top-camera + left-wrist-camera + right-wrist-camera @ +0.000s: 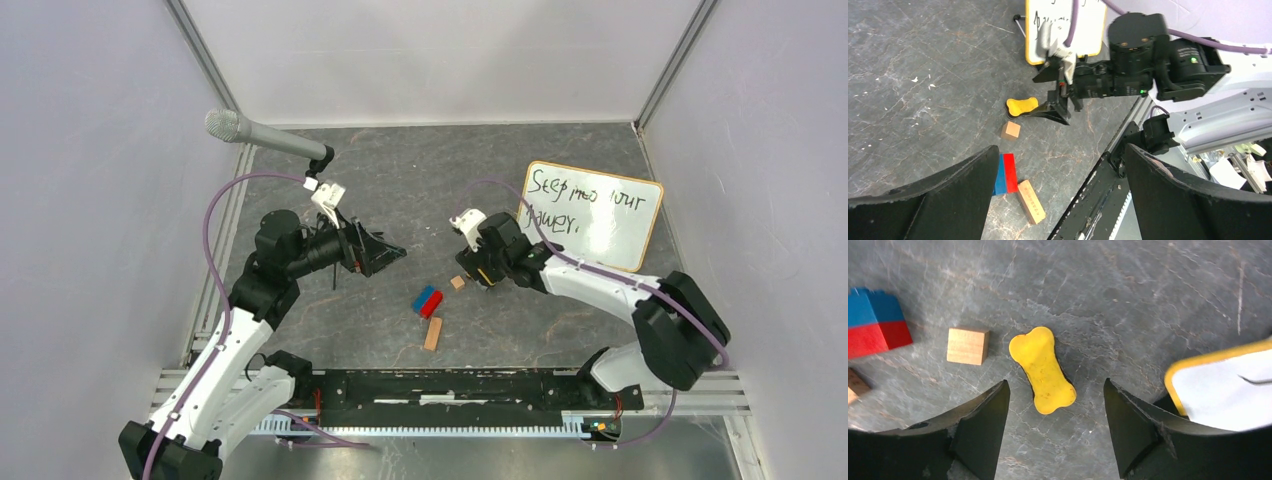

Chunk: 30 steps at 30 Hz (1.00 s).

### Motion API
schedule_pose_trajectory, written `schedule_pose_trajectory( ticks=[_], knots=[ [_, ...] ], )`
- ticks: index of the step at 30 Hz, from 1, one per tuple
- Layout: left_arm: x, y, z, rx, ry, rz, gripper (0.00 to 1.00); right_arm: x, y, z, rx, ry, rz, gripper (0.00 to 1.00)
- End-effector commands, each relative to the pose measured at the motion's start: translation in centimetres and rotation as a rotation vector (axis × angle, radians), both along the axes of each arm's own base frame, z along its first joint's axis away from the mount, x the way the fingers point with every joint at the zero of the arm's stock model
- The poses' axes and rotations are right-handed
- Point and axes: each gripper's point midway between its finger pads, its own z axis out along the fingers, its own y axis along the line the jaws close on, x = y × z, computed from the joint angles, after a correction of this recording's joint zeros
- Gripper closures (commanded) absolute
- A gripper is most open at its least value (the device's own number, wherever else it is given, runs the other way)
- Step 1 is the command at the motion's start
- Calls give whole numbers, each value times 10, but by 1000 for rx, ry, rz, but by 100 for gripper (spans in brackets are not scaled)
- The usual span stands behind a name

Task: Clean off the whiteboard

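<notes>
Grey veined tabletop (pixel 400 190) between pale walls (pixel 100 200) bears the whiteboard (pixel 610 215); left gripper (pixel 1060 150) and right gripper (pixel 1056 384) gape apart

Bright, even light with soft shadows; the whiteboard (pixel 1220 390) corner looks slightly blurred.

Dark grey, marbled table (pixel 400 190), flecked with pale scuffs. Toward the far right corner, the whiteboard (pixel 590 213), black handwriting on its face, set askew to the edges. Around the middle, a loose cluster: a yellow bone-shaped piece (pixel 1042 370); just beside it, not touching, a small wooden cube (pixel 457 282); nearer the front edge a blue-and-red block (pixel 427 301), and just beside that a long tan wooden block (pixel 432 333).
</notes>
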Motion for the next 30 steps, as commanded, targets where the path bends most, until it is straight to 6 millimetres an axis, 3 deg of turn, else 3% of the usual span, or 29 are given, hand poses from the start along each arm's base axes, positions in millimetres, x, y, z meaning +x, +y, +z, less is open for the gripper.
schedule_pose_trajectory(
  ticks=[1,6,10,19,30],
  knots=[
    [-7,-6,19,-34,-63,-63,0,2,7,-4,-43,13,168,25],
    [-7,-9,16,-40,-45,-78,0,2,19,-8,8,31,215,27],
    [-7,-11,13,-42,-30,-91,0,6,24,-12,9,44,223,43],
    [-4,-12,10,-42,-15,-92,0,9,29,-22,13,58,228,42],
    [1,-14,2,-38,16,-88,0,8,32,-26,47,53,215,51]
  ],
)
